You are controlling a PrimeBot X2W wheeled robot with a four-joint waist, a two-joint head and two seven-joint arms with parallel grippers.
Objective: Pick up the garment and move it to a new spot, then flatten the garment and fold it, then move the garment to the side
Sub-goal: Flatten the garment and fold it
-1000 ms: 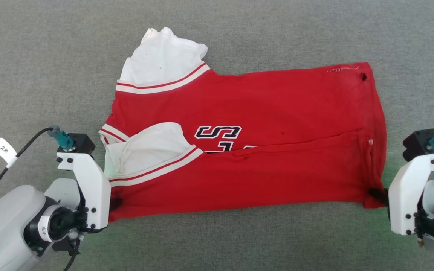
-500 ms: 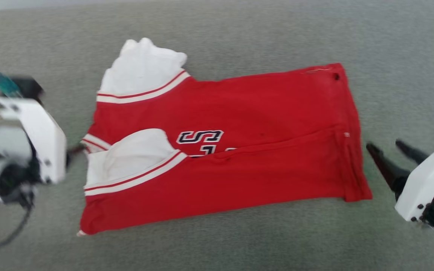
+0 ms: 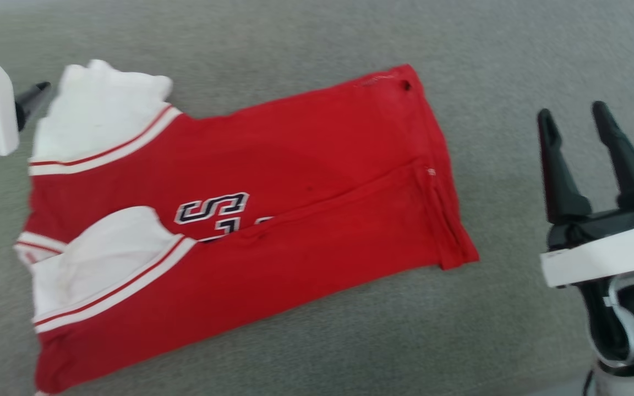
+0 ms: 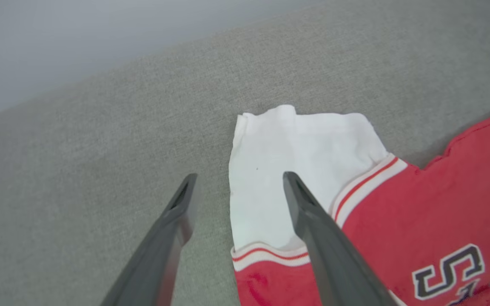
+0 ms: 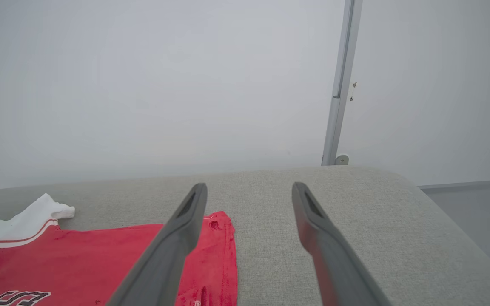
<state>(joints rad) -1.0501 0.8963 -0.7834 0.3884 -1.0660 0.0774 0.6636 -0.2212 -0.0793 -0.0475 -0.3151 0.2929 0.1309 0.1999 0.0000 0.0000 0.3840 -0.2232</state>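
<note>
1. A grey fabric surface (image 3: pixel 317 341) carries everything.
2. The garment (image 3: pixel 306 181) lies flat on it, left of centre. It is bright red, with white sleeves (image 3: pixel 102 118) edged in red-and-white stripes. Its near long edge is folded over, partly covering the dark outlined lettering (image 3: pixel 212 208). The long axis runs left to right, with the sleeves at the robot's left and the hem (image 3: pixel 432 165) at the right, angled farther away.
3. The right gripper (image 3: pixel 570 113) stands well right of the hem, jaws spread and empty.
4. The left gripper (image 4: pixel 240 176) hangs by the far sleeve, jaws spread, gripping nothing.
</note>
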